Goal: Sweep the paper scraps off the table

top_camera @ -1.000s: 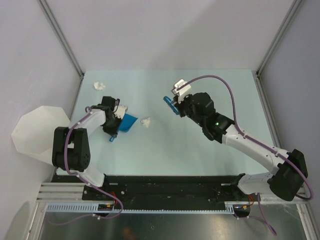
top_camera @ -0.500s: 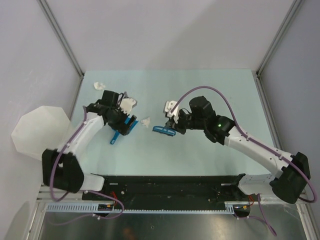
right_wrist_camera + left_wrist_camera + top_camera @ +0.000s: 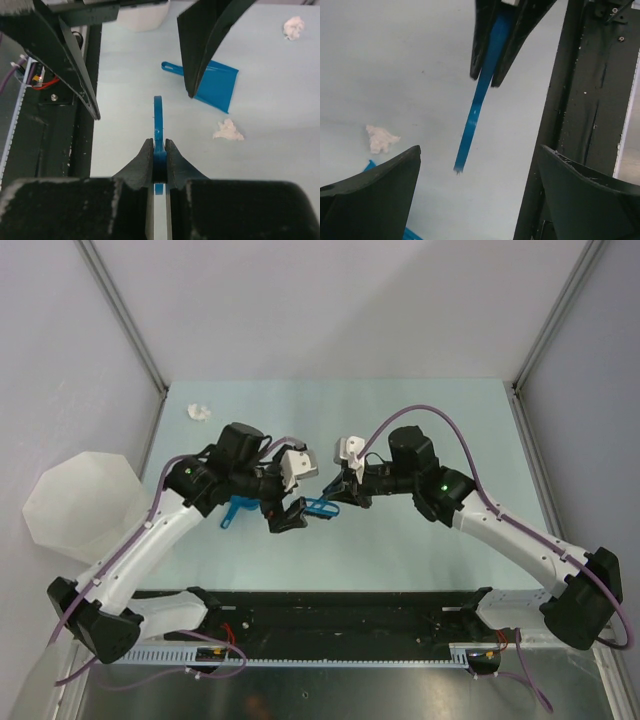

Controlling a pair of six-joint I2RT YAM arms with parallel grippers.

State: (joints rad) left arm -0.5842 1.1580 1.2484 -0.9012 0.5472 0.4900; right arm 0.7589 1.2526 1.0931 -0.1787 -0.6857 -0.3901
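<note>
Status: right end effector point(image 3: 159, 146) clamped on thin blue plastic brush point(image 3: 158, 112); left end effector point(image 3: 479, 155) fingers wide apart, empty. Two crumpled white paper scraps point(image 3: 228, 130) lie ahead of right end effector on pale mint-green bench point(image 3: 430, 410), one near blue plastic dustpan point(image 3: 215, 82). Judgement: sweeping unfinished, both remain to collect

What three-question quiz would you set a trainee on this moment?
1. True or false: the fingers of the right gripper are shut on the slim blue plastic brush.
2. The blue plastic dustpan is: A held between fingers; B lying on the pale mint-green table; C out of view.
3. Fill in: the fingers of the left gripper are ____.
Key: 1 true; 2 B; 3 open.
</note>
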